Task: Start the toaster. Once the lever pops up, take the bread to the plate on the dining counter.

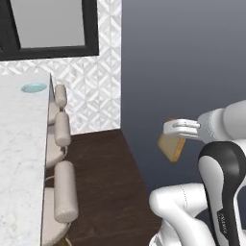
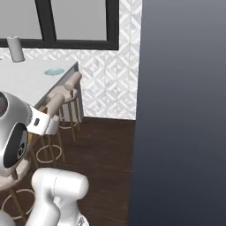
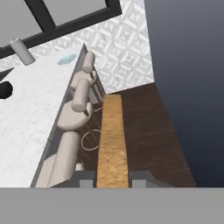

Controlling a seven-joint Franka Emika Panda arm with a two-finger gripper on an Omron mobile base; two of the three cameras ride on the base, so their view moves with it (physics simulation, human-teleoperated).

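Note:
My gripper (image 1: 169, 129) is shut on the bread (image 1: 171, 147), a golden-tan slice with a brown crust, held in the air over the dark wood floor. The hand view has the bread (image 3: 112, 140) edge-on between the fingertips (image 3: 88, 179). The small pale blue-green plate (image 1: 33, 87) lies near the far end of the dining counter (image 1: 19, 158), well left of and beyond the gripper. It appears again as plate (image 3: 68, 59) and plate (image 2: 54, 71). The toaster is out of view.
Round beige stools (image 1: 65, 190) line the counter's near edge between the arm and the slab. A grey cylinder (image 2: 16, 48) stands at the counter's far side and a dark object (image 3: 4, 89) sits at its left. A dark grey wall (image 1: 192, 62) rises on the right.

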